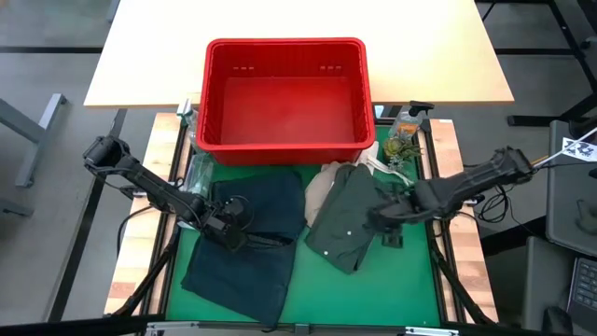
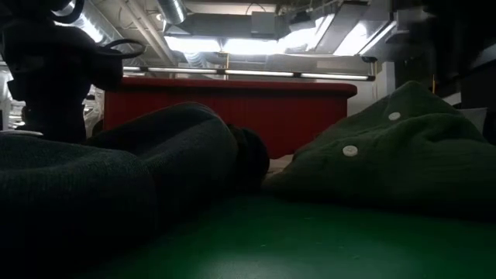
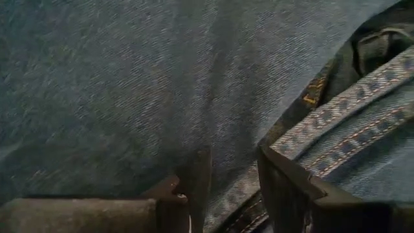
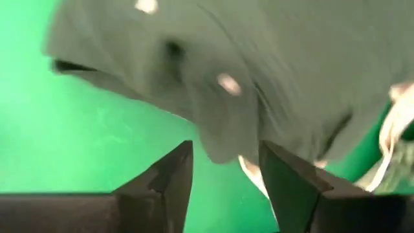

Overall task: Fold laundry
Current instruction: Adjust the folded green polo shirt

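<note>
coarse woven denim jeans (image 3: 162, 84), soft matt cloth shirt (image 1: 350, 219), glossy red plastic basket (image 1: 284, 145), matt green mat (image 1: 373, 289).

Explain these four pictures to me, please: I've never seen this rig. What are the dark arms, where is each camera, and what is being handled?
Two robot arms work at a table with a green mat. One camera looks straight down, one sits at mat level, and one rides on each wrist. The left gripper has its jaws around a fold of the dark blue jeans. The right gripper stands at the edge of the olive-green buttoned shirt, jaws open around a hanging fold but not clamped. Behind the clothes stand a red basket, which looks empty, and a clear bottle.
</note>
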You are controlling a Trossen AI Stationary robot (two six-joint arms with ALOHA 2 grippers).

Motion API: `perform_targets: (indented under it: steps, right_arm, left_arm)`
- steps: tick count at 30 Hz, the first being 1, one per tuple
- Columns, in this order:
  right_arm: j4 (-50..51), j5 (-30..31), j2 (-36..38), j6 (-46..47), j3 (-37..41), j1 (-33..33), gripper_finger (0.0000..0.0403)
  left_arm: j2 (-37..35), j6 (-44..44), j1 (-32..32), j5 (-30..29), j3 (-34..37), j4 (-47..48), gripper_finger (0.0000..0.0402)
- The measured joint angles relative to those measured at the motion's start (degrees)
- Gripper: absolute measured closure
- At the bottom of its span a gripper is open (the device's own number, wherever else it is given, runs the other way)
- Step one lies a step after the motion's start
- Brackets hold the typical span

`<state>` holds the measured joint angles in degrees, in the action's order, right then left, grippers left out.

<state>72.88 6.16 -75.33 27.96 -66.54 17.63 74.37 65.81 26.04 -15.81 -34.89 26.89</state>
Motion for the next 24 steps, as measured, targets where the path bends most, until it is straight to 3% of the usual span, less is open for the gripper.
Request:
perform_targets:
  steps: [6,10,18,24]
  right_arm:
    - [-4.9,1.8,12.3,22.5,14.3,4.4,0.0226]
    - [-10.2,1.4,17.6,30.7,21.5,8.3,0.0226]
    - [-20.8,5.2,18.0,33.2,30.1,10.1,0.0226]
    - [-24.0,11.2,18.0,33.1,31.2,10.1,0.0226]
  left_arm:
    - [0.0,-1.9,0.0,-0.2,0.0,-2.2,0.028]
    - [0.0,-1.9,0.0,-0.6,0.0,-2.7,0.028]
    - [0.0,-1.8,0.0,-1.6,0.0,-2.7,0.028]
    - [0.0,-1.9,0.0,-1.7,0.0,-4.4,0.028]
